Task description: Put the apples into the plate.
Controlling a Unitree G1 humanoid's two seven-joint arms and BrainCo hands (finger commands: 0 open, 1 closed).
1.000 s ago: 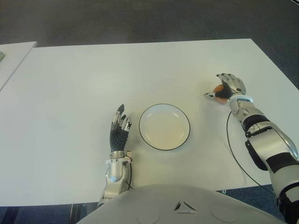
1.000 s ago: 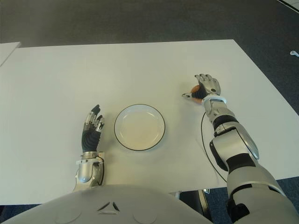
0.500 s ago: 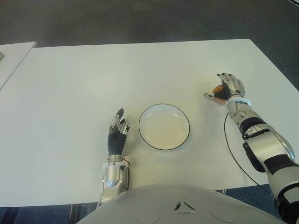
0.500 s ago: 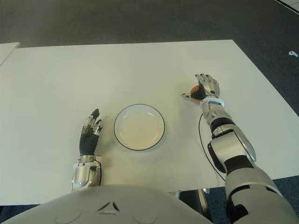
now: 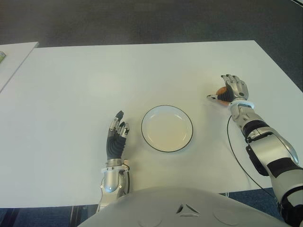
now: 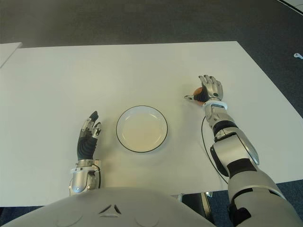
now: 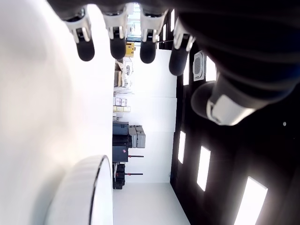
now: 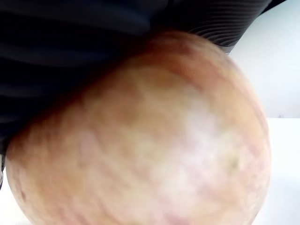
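Observation:
A white plate [image 5: 167, 128] with a dark rim sits near the table's front middle and holds nothing. To its right, my right hand [image 5: 229, 91] covers an orange-red apple [image 5: 220, 91], fingers nearly straight. The right wrist view is filled by that apple [image 8: 154, 140] pressed against the dark palm. My left hand [image 5: 117, 137] shows left of the plate, fingers straight and holding nothing; its wrist view shows the fingertips [image 7: 117, 44] spread and the plate rim [image 7: 93, 187].
The white table [image 5: 94, 80] stretches wide behind the plate. A second white table's corner [image 5: 12, 54] shows at the far left. A thin black cable [image 5: 234, 151] runs along my right forearm. Dark carpet lies beyond the table.
My left hand has barely moved. The right hand stays on the apple in the same place.

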